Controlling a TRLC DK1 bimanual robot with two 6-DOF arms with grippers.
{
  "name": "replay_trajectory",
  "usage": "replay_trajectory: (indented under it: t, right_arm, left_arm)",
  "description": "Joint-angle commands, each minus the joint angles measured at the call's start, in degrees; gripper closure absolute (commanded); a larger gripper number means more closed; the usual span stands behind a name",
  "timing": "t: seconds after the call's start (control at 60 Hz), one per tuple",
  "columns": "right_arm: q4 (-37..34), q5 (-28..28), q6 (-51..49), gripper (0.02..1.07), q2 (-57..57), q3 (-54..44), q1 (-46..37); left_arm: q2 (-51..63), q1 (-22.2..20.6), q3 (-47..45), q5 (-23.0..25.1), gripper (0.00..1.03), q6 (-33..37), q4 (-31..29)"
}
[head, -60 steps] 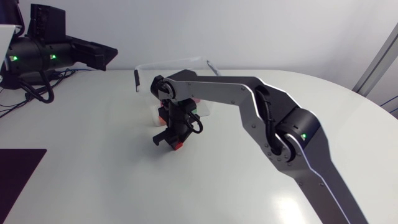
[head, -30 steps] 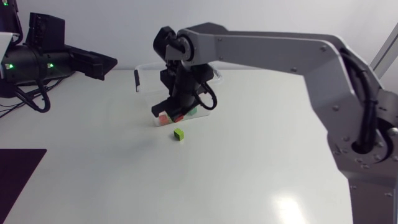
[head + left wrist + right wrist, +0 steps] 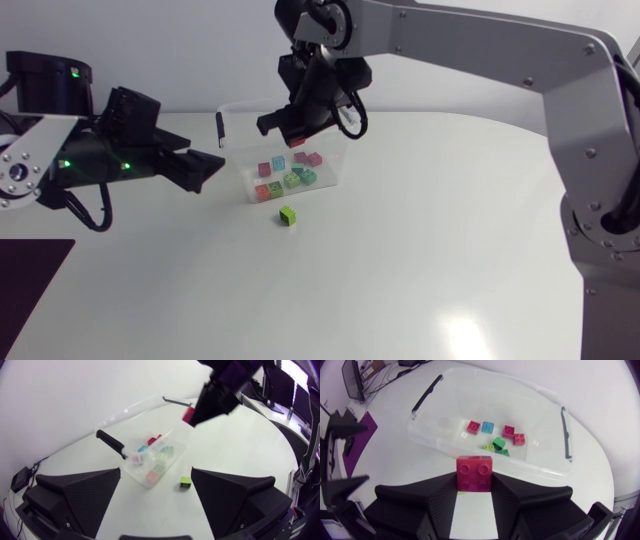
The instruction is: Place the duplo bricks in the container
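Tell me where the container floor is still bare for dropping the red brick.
The container floor is bare at the right end, beside the black handle. Its middle is crowded with red, blue and green bricks. Outside, the table past the loose green brick, away from the container, is open.

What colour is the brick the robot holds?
Red; the held duplo brick shows best in the right wrist view.

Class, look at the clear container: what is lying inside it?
Inside the container lie loose bricks: red ones, a blue one and green ones. In the head view the right gripper, shut on a red brick, covers its rear edge.
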Motion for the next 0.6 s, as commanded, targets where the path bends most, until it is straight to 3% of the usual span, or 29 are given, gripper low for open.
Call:
replay_trajectory:
  t: [0.0,0.15,0.45,0.5,0.583]
  right_arm:
    - [0.7,0.5,1.6,0.81,0.0,2.7,-1.0]
    - [1.6,0.5,1.8,0.81,1.8,6.1,-2.0]
    - [-0.8,1.3,1.9,0.81,10.9,20.0,-3.0]
    - [-1.9,1.3,2.1,0.77,12.7,22.6,-3.0]
    - [-3.6,1.7,2.2,0.53,15.3,26.3,-3.0]
  left_arm:
    - [1.4,-2.7,-2.8,-0.4,0.05,2.5,1.1]
    - [7.1,-8.0,-5.3,-2.8,0.05,4.4,5.2]
    - [20.0,-11.1,-4.6,-3.0,0.05,5.9,14.1]
    - [21.7,-11.2,-4.1,-3.0,0.05,6.0,15.0]
    - [24.1,-11.2,-3.3,-3.0,0.05,6.0,16.2]
